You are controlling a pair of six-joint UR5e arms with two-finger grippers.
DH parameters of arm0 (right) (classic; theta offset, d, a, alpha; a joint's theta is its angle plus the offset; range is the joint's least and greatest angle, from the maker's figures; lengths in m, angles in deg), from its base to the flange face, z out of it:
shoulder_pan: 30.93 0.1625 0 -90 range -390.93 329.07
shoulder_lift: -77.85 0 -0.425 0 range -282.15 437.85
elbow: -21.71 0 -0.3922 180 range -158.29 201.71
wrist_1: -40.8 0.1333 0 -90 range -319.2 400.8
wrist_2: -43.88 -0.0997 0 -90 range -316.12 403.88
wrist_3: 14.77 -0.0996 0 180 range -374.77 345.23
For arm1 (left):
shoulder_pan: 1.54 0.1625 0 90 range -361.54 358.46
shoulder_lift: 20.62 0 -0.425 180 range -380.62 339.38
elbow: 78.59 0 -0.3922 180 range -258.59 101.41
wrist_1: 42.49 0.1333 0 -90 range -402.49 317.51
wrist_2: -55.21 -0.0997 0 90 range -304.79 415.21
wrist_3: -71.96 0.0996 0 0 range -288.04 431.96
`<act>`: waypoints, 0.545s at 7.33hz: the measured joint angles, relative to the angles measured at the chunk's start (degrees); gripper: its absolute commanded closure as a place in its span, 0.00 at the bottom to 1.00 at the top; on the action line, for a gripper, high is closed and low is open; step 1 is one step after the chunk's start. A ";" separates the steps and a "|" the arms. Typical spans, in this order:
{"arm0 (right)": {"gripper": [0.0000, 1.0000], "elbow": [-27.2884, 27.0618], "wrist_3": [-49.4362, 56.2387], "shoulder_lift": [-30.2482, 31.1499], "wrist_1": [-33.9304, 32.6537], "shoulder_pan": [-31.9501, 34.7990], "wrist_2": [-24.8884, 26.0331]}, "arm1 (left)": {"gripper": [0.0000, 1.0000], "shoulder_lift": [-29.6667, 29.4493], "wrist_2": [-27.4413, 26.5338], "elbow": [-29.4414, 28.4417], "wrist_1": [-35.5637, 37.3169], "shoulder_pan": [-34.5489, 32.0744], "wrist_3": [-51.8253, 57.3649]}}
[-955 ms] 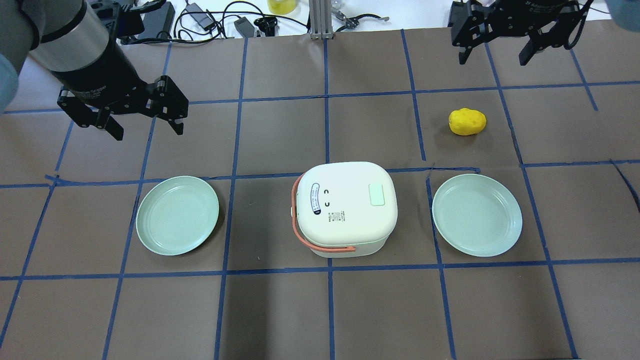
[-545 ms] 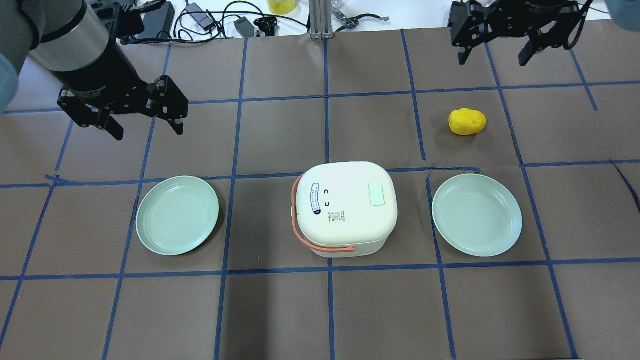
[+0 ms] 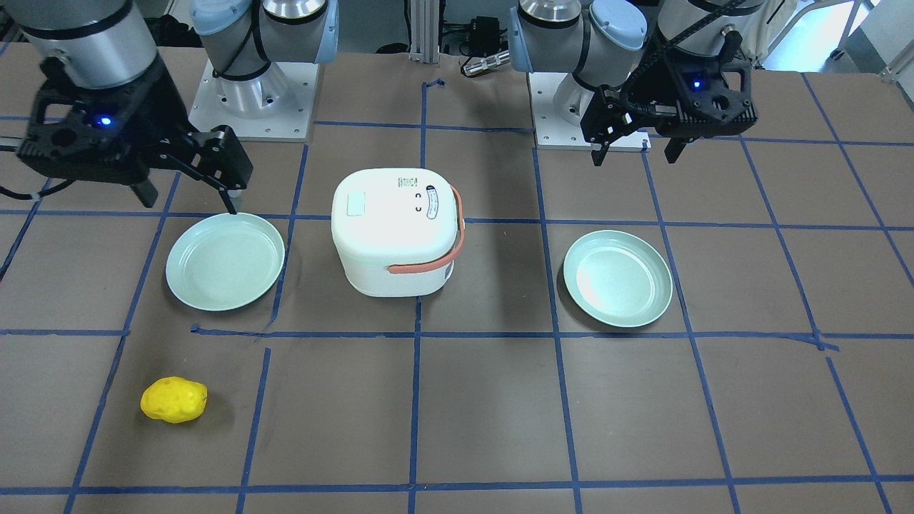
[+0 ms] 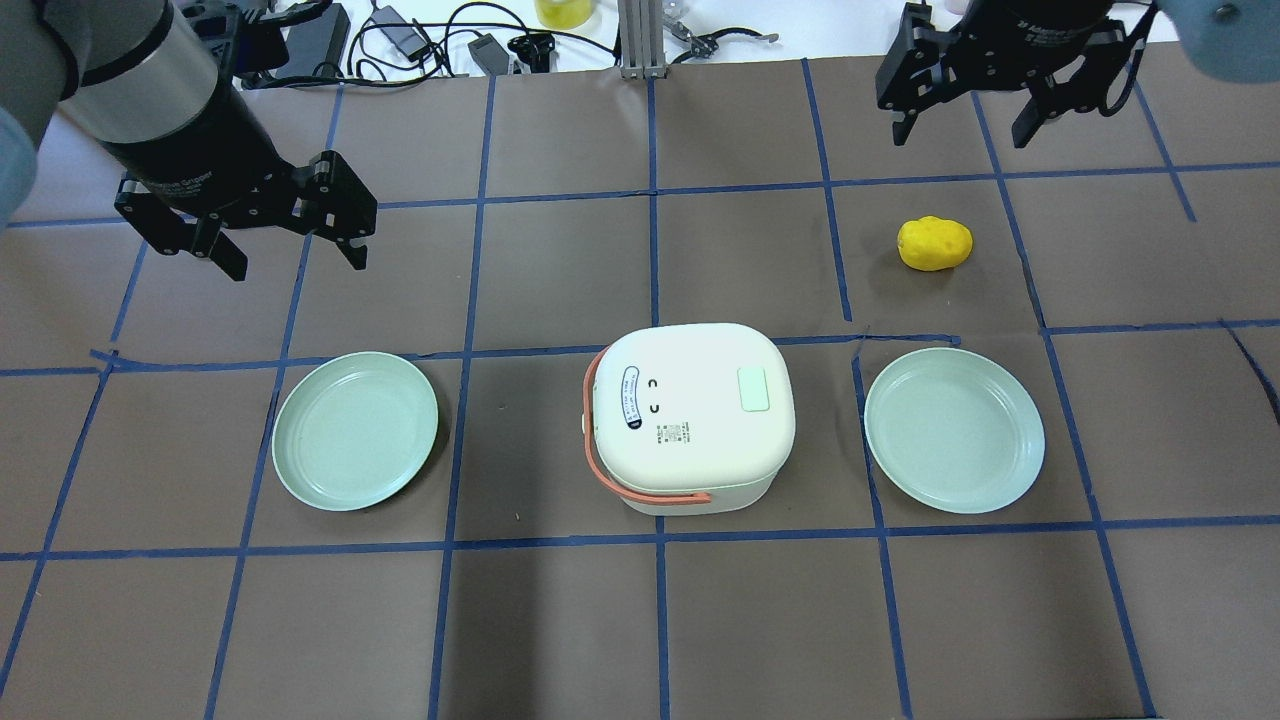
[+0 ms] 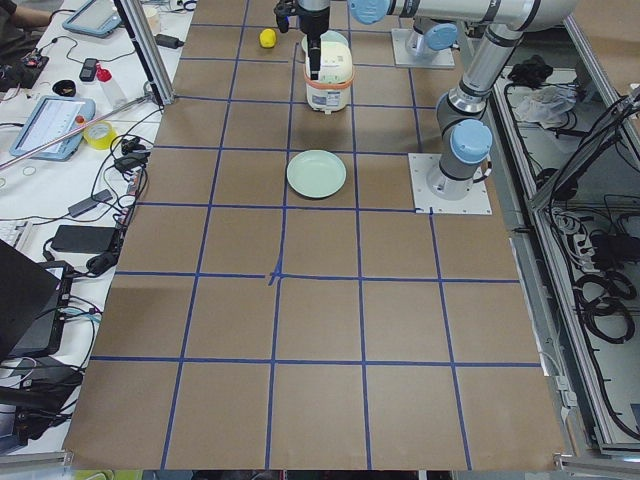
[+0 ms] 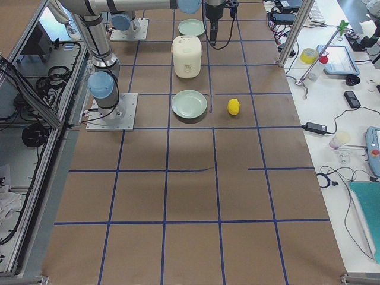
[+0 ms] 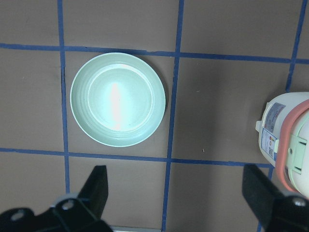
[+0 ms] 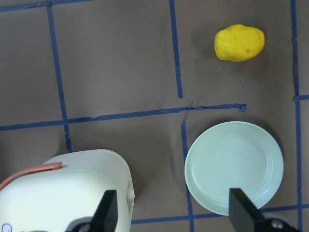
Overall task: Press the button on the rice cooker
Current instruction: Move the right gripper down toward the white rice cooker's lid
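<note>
The white rice cooker [image 4: 690, 440] with an orange handle stands mid-table, lid shut. Its pale green button [image 4: 752, 388] is on the lid's right side; it also shows in the front view [image 3: 355, 203]. My left gripper [image 4: 297, 265] is open and empty, up in the air far left of the cooker and beyond the left plate. My right gripper [image 4: 962, 138] is open and empty, high at the far right, beyond the yellow potato-like thing. The left wrist view shows the cooker's edge [image 7: 289, 145]. The right wrist view shows the cooker's corner [image 8: 67, 193].
Two pale green plates flank the cooker, one on the left [image 4: 355, 430] and one on the right [image 4: 955, 430]. A yellow potato-like thing [image 4: 934, 243] lies beyond the right plate. Cables and gear [image 4: 400, 35] lie along the far edge.
My right gripper has shifted a little to the left and toward the near side in the overhead view. The left gripper and the cooker have not moved.
</note>
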 measured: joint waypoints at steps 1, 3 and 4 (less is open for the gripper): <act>0.92 -2.13 -0.67 -0.02 -0.05 2.03 -1.02 | 0.00 0.00 0.00 0.00 0.00 0.00 0.00; 1.00 -5.54 -3.40 -0.02 -0.13 5.67 -1.81 | 0.00 0.00 0.00 0.00 0.00 0.00 -0.04; 1.00 -7.07 -5.49 -0.02 -0.56 7.29 -1.88 | 0.00 0.00 0.00 0.00 0.00 0.00 -0.02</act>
